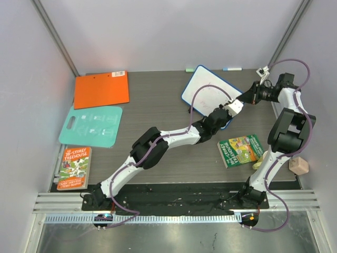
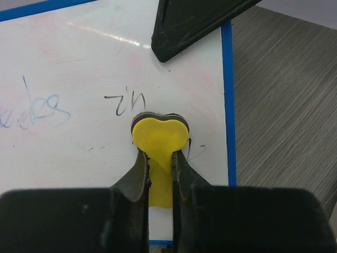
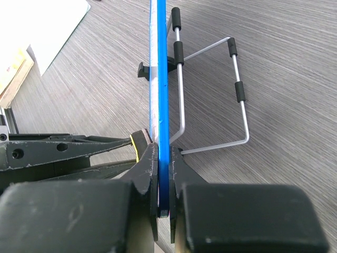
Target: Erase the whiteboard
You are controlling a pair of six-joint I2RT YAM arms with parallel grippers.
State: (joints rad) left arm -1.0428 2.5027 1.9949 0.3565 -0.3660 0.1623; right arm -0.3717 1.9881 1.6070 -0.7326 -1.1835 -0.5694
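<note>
Left gripper (image 2: 160,161) jaws clamp a yellow eraser (image 2: 159,136) against the whiteboard (image 2: 79,68), propped far back on the table (image 1: 158,105). Right wrist view reveals the right gripper (image 3: 163,158) pinching its blue edge, with a wire stand (image 3: 239,100) behind. Black writing resembles "in".

On whiteboard (image 2: 79,68), handwriting: black strokes near centre, reading roughly "z'n" or "in". At 9 o'clock of these, faint smeared blue letters, perhaps ending "es", not surely legible.

On orange book (image 1: 73,167), at 8 o'clock in top view: title "THE 78-STOREY TREEHOUSE". Smaller line near bottom edge, too small to read.

On green book (image 1: 241,149), at 4 o'clock: title lettering too small and tilted to read.

On clipboard (image 1: 101,89), at 10 o'clock: white barcode label at far right corner, digits unreadable.
</note>
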